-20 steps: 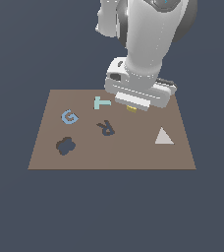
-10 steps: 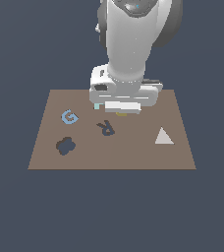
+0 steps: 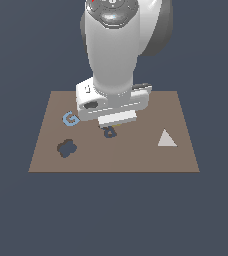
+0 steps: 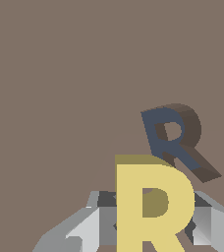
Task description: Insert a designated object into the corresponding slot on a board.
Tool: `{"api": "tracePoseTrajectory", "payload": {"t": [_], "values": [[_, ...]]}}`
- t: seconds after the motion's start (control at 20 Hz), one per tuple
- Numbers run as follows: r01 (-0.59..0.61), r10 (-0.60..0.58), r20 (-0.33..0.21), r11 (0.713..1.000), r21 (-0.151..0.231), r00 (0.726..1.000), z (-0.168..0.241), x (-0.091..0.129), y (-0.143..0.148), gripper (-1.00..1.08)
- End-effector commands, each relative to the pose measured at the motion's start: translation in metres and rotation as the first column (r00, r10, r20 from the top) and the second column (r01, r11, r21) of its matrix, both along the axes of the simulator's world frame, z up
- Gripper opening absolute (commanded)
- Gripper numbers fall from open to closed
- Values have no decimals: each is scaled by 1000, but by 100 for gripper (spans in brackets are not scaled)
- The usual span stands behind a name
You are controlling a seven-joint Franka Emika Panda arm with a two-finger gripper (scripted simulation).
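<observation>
My arm stands nearly upright, white and bulky, wrist pointed straight down with the hand low. My gripper (image 4: 151,231) is closed on the yellow R block (image 4: 153,202), one grey finger (image 4: 92,229) pressing each side of it. In the exterior view my wrist housing hides the fingertips.

Blue G (image 3: 70,119), dark blob cutout (image 3: 66,148), pale triangle (image 3: 166,138)

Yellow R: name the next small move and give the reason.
Probably a short sideways shift with a slight twist before lowering. In the wrist view the yellow R, held in the gripper, sits beside the R-shaped slot, which looks rotated relative to it, in the board.
</observation>
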State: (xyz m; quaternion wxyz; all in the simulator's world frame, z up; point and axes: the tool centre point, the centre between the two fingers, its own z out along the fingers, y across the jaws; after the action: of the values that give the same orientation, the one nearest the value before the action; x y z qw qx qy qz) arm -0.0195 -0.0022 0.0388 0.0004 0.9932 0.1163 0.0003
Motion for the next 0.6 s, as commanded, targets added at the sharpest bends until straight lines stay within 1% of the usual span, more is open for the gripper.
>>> {"api": "tracePoseTrajectory", "payload": {"t": [0.0,0.3,0.55], "values": [[-64,64,0,998,0,998,1,8,-5,-100],[-178,178,0,984,0,984,1,25,-14,-100],[-239,239,0,971,0,971,2,34,-17,-100]]}}
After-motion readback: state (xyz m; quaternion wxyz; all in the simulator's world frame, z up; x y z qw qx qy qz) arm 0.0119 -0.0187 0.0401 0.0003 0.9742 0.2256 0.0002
